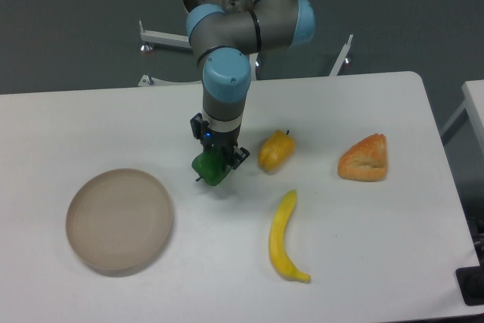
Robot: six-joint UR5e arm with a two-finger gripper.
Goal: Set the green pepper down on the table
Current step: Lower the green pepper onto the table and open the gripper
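Note:
The green pepper (209, 169) is a small glossy dark-green pepper near the middle of the white table (91, 119), right of the plate. My gripper (217, 158) reaches down from above and is shut on the pepper, its fingers on either side of it. The pepper sits at or just above the tabletop; I cannot tell whether it touches. Its upper part is hidden by the gripper.
A round beige plate (119, 220) lies at the left front. A yellow-orange pepper (275, 150) sits just right of the gripper. A banana (283, 237) lies in front of it, and a piece of bread (364, 159) lies at the right.

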